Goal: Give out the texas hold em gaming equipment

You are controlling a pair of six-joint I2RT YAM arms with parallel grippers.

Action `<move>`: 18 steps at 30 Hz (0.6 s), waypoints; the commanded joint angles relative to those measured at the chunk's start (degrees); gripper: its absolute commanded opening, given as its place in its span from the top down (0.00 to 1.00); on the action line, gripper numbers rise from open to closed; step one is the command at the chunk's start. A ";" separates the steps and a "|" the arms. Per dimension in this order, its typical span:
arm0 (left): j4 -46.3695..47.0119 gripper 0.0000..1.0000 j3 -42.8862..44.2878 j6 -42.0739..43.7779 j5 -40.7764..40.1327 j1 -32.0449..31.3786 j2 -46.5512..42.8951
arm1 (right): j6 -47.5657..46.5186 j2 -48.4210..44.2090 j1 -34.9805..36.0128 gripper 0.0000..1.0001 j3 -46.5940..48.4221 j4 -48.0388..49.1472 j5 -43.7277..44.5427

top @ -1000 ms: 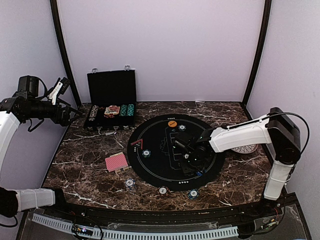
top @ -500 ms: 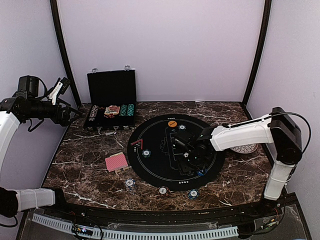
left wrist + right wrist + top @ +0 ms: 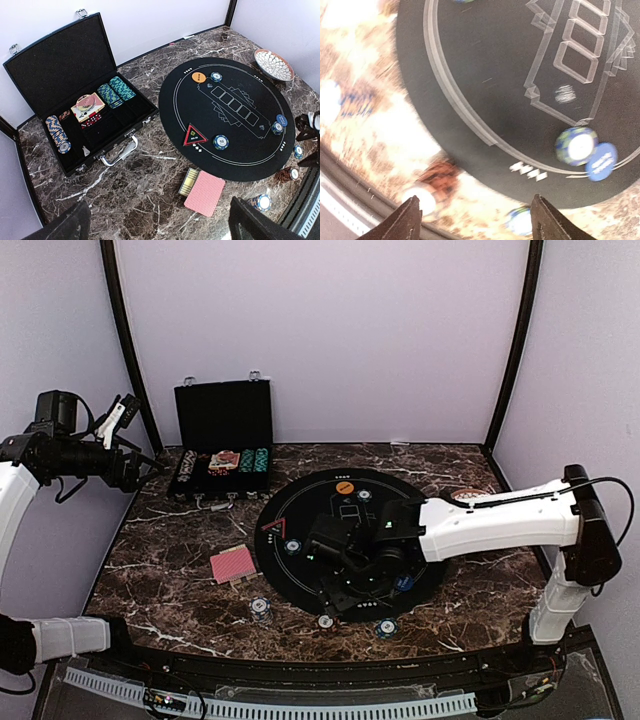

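The right gripper (image 3: 474,200) hangs over the near part of the round black mat (image 3: 240,155), its jaws spread with nothing between them. Below it, blurred, a blue-and-white poker chip (image 3: 576,145) lies on the mat's edge, touching a blue marker disc (image 3: 601,161). The left gripper (image 3: 159,202) is raised high at the table's left side, its jaws wide apart and empty. A red-backed card deck (image 3: 205,192) lies on the marble just beside the mat. An orange marker disc (image 3: 198,77) sits at the mat's far edge. Three chips (image 3: 326,621) lie on the marble near the front. More chip stacks (image 3: 116,91) fill the open black case (image 3: 50,75).
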 commanded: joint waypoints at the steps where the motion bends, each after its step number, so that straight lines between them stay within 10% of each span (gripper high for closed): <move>1: -1.45 0.01 1.73 0.65 0.69 0.32 -0.28 | 1.16 4.37 4.23 0.20 4.08 -2.59 -1.13; 18: -2.07 0.01 2.26 1.06 0.60 0.32 -0.94 | -0.97 11.65 6.04 0.13 7.84 -1.14 -2.33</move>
